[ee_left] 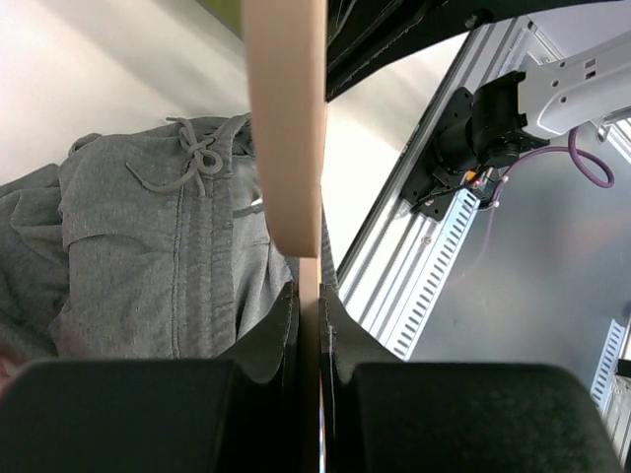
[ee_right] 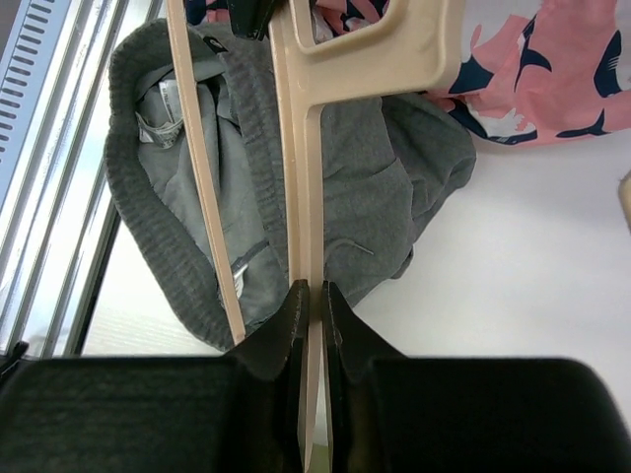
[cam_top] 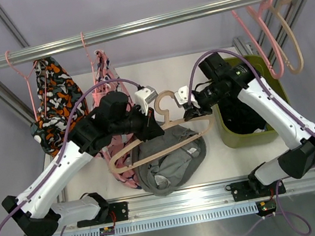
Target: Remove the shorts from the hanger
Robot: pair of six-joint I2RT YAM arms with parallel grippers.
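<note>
On the white table [cam_top: 222, 158], left of the green bin [cam_top: 228, 137], the grey shorts [cam_top: 169, 167] lie crumpled near the front edge, waistband open and drawstring up. Two other pairs hang from the rail at far left, one patterned [cam_top: 55, 102] and one pink [cam_top: 105, 78]; I leave them alone.

Just above the grey shorts is the beige hanger [cam_top: 175, 130], its long axis running from near left to far right, its hook pointing far. I hold it at both sides of the hook. My left claw [ee_left: 309, 296] is clamped narrow on one flat bar, and my right claw [ee_right: 311, 291] is clamped narrow on another.

The shorts lie below and to the near side of both claws, the left claw more directly over them. The thin lower bar crosses the waistband, but it is not threaded through. I judge that the coming move is to raise the hanger up and far, to hook it empty onto the rail.
</note>
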